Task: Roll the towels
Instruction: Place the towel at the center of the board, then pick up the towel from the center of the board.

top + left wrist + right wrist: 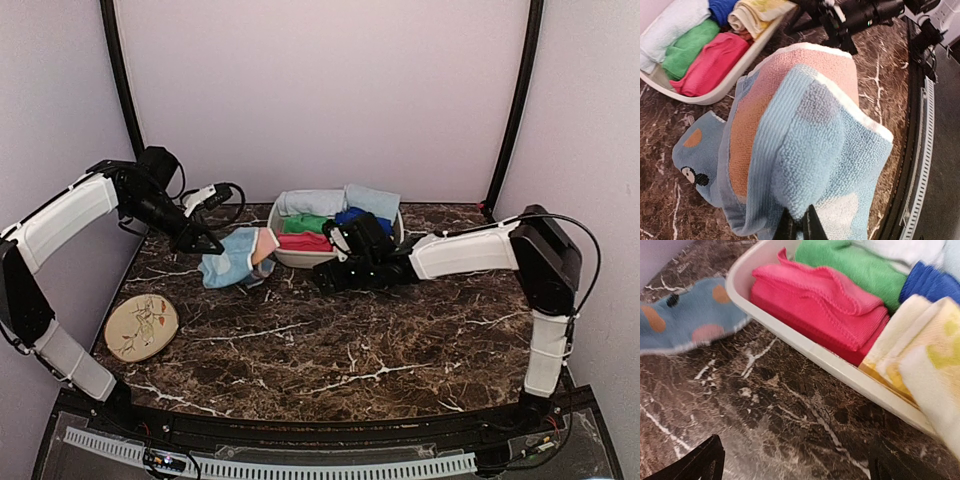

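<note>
Left gripper [800, 226] pinched the spotted blue towel [805, 150] beside the tub [705, 95], right gripper [797, 460] was spread wide open

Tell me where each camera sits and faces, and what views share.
Top external: above and behind the bases, looking down on the marble table; both arms, left gripper, right gripper.
Left wrist: over the spotted blue towel, looking down; left gripper's tips pinch it.
Right wrist: low over the table, facing the white basin; open fingers at bottom corners.
Shared: all three show that towel and the basin's pink towel.
</note>
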Robot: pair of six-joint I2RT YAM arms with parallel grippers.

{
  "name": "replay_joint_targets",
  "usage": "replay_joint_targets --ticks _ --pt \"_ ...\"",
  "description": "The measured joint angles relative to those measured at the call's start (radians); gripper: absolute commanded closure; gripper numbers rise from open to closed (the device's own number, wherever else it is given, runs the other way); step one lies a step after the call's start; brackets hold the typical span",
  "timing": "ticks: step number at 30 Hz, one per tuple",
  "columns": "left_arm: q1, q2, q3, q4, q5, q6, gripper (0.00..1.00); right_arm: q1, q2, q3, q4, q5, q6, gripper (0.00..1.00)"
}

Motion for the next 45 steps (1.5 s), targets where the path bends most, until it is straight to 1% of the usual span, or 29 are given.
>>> replay_joint_targets --ticks 3,5,7,9,12,14,15,17,18,20,23,25,28,30,32,34,37,38,40,41,45 --pt "-0.041 -0.012 -0.018 -0.065 0.026 0.057 0.9 0.037 -0.165 -0.121 0.03 0.038 0.0 0.0" --pt "-0.121 -0.032 -0.079 -0.077 0.013 0.09 0.83 0.056 -0.283 -0.206 0.061 0.06 0.037 0.0" --pt "-0.209 -0.052 -0.163 -0.083 -0.007 0.117 0.78 0.052 -0.388 -0.291 0.086 0.053 0.079 0.0" --pt "-0.271 -0.056 -0.242 -0.084 -0.035 0.14 0.76 0.034 -0.44 -0.354 0.107 0.043 0.106 0.0" --pt "-0.275 -0.056 -0.312 -0.075 -0.113 0.149 0.65 0.013 -0.458 -0.421 0.102 0.037 0.125 0.0" --pt "-0.265 -0.064 -0.342 -0.043 -0.169 0.163 0.54 0.013 -0.443 -0.429 0.074 0.029 0.122 0.02" --pt "-0.262 -0.076 -0.363 -0.017 -0.201 0.167 0.51 0.015 -0.43 -0.425 0.064 0.022 0.117 0.04" --pt "-0.259 -0.104 -0.404 0.026 -0.261 0.172 0.49 0.025 -0.399 -0.401 0.035 0.021 0.105 0.09" --pt "-0.259 -0.121 -0.424 0.055 -0.29 0.167 0.49 0.032 -0.371 -0.372 0.016 0.023 0.097 0.12" --pt "-0.259 -0.137 -0.451 0.125 -0.349 0.148 0.53 0.048 -0.303 -0.302 -0.01 0.027 0.083 0.18" --pt "-0.254 -0.097 -0.447 0.248 -0.431 0.091 0.57 0.074 -0.229 -0.224 -0.036 0.033 0.068 0.23" --pt "-0.239 -0.007 -0.388 0.306 -0.455 0.042 0.58 0.084 -0.209 -0.203 -0.045 0.037 0.065 0.27" --pt "-0.21 0.151 -0.256 0.352 -0.441 0.0 0.6 0.092 -0.208 -0.2 -0.057 0.044 0.072 0.31" --pt "-0.197 0.27 -0.148 0.373 -0.42 -0.005 0.62 0.092 -0.209 -0.2 -0.067 0.049 0.079 0.32" --pt "-0.188 0.359 -0.085 0.39 -0.406 -0.001 0.63 0.093 -0.216 -0.211 -0.076 0.054 0.086 0.34" --pt "-0.188 0.415 -0.055 0.391 -0.398 0.01 0.65 0.093 -0.229 -0.228 -0.084 0.057 0.093 0.36" --pt "-0.188 0.486 -0.018 0.388 -0.385 0.028 0.75 0.093 -0.259 -0.264 -0.098 0.061 0.107 0.39" --pt "-0.188 0.504 -0.005 0.385 -0.383 0.034 0.81 0.093 -0.266 -0.272 -0.099 0.061 0.112 0.39" --pt "-0.188 0.532 0.019 0.383 -0.383 0.038 0.96 0.093 -0.283 -0.286 -0.102 0.061 0.121 0.4" --pt "-0.188 0.545 0.03 0.383 -0.381 0.043 1.0 0.093 -0.291 -0.29 -0.103 0.061 0.124 0.4" --pt "-0.189 0.574 0.055 0.377 -0.375 0.054 1.0 0.093 -0.315 -0.299 -0.105 0.062 0.135 0.42"
